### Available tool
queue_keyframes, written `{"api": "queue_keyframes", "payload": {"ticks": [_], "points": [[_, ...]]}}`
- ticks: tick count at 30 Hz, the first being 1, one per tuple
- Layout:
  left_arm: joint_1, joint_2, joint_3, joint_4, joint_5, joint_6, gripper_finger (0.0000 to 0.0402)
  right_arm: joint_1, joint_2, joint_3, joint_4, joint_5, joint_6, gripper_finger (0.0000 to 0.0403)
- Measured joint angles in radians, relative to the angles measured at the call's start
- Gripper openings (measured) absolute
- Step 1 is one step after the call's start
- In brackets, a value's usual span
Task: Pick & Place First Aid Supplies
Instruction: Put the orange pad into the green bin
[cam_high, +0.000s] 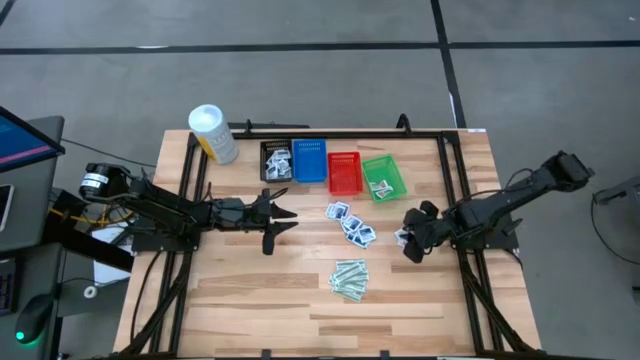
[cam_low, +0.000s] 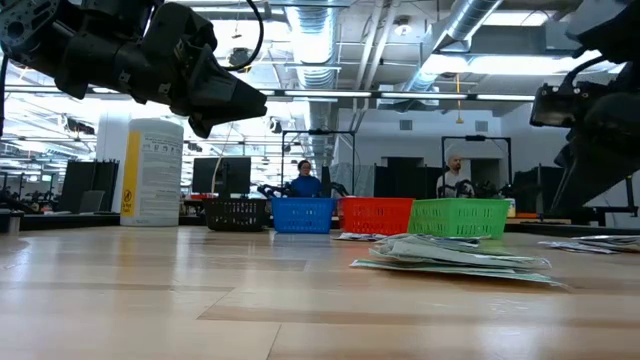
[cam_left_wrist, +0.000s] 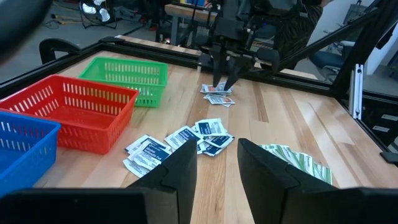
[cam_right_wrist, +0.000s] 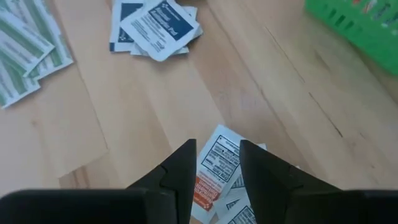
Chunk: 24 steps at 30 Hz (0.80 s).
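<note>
Right claw (cam_right_wrist: 214, 163) hangs low over red-print packets (cam_right_wrist: 219, 165) on the tabletop (cam_high: 260, 290), fingers narrowly apart, holding nothing. Left claw (cam_high: 283, 215) waits left of the blue-print packets (cam_high: 350, 222), slightly open, empty. Green strips (cam_high: 350, 279) lie nearer the front edge. Some packets sit in the black basket (cam_high: 276, 160) and green basket (cam_high: 384, 177).

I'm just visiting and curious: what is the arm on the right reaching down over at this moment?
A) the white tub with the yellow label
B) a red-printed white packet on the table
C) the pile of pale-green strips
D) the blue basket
B: the right gripper hangs, fingers apart, right over the red-printed packet, with the green strips lying off to one side.
</note>
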Motion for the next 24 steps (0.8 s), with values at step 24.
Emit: {"api": "queue_keyframes", "payload": {"ticks": [24], "points": [[0.000,0.000,0.000,0.000,0.000,0.000,0.0116,-0.001,0.254,0.000,0.138,0.056,0.056,0.0223]]}}
